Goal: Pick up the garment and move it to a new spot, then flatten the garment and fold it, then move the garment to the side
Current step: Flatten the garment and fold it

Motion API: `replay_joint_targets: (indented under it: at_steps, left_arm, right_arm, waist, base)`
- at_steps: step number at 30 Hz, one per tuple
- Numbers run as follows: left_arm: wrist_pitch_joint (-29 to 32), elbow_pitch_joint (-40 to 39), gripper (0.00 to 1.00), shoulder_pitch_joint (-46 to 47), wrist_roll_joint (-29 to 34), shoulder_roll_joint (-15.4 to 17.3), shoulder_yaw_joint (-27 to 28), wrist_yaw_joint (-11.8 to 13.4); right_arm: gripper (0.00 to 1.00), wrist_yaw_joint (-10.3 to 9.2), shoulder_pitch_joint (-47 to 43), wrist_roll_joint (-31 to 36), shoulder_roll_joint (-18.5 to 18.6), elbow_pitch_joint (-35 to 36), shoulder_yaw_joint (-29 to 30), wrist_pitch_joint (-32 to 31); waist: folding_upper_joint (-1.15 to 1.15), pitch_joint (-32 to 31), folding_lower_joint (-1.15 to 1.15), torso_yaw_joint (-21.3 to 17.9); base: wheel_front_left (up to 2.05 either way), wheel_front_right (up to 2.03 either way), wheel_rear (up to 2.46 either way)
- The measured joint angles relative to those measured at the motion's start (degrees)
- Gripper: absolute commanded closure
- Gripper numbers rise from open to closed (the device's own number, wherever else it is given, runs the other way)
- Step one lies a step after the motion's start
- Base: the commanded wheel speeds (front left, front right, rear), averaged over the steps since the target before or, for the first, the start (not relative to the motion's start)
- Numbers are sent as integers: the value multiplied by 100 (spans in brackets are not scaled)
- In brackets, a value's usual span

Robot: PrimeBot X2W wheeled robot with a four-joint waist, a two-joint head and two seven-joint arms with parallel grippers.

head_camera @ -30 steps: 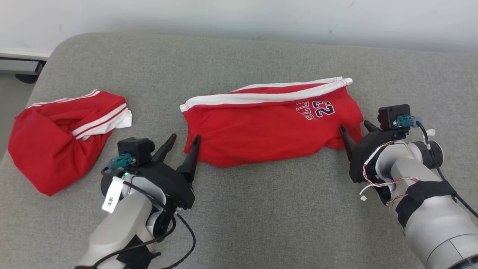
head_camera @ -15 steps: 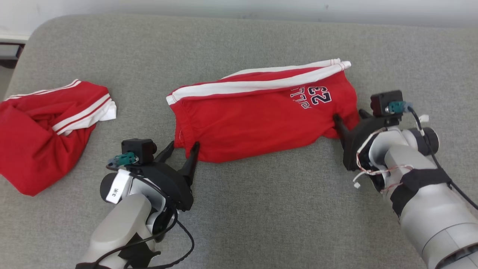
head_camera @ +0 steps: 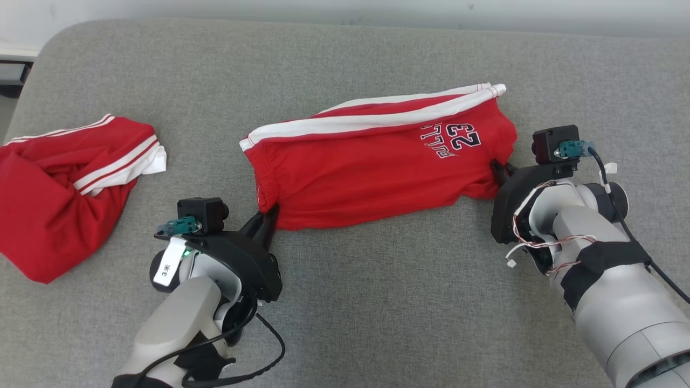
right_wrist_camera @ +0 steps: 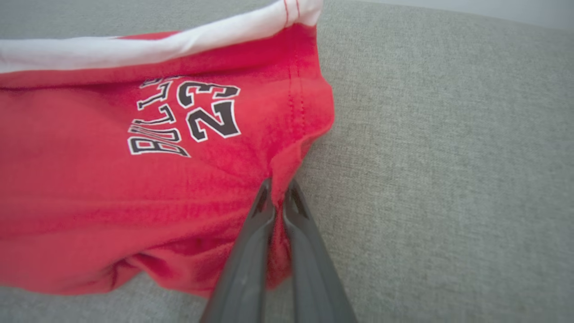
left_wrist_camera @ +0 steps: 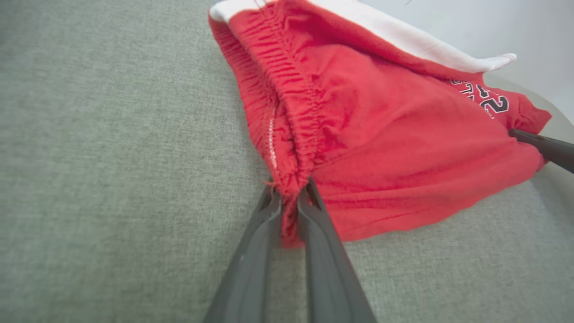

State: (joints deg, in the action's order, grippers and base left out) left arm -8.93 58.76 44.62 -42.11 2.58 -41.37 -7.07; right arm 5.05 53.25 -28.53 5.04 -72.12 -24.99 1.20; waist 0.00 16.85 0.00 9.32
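The left end effector [left_wrist_camera: 289,190] has its two dark fingers pinched together on the gathered elastic waistband [left_wrist_camera: 287,112] of the garment [head_camera: 366,172], a pair of red shorts. A fold of red cloth is squeezed between the tips, at the waistband corner nearest the robot. The right end effector [right_wrist_camera: 278,193] is likewise clamped on the garment, its fingers closed over a ridge of fabric beside the stitched leg hem [right_wrist_camera: 298,89]. Creases run out from both grips.

Between the two end effectors the garment is stretched across the middle of the grey fabric-covered surface [head_camera: 377,302] - waistband to the robot's left, leg opening to its right. A white stripe [head_camera: 377,119] runs along its far edge. Near the right end sits a print [right_wrist_camera: 188,116] reading BULLS 23 in dark letters with white outlines. The near edge of the cloth sags onto the surface; whether the pinched corners are raised clear of it cannot be told.

In the left wrist view, one dark finger of the right end effector reaches in at the far end of the shorts.

A second red garment [head_camera: 59,205] with white stripes lies crumpled at the surface's left side, well apart from the shorts. A pale wall [head_camera: 323,8] stands beyond the far edge.
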Motion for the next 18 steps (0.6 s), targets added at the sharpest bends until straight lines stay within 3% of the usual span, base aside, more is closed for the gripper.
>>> replay_joint_targets:
  at_steps: [18]
  left_arm:
    - [-226,129,100,-775,-181,-25,-178,-8]
  right_arm:
    - [100,187,-1233,-353,-8,4,208,719]
  waist:
    - [0,-854,-1,-60]
  base:
    - [0,0,0]
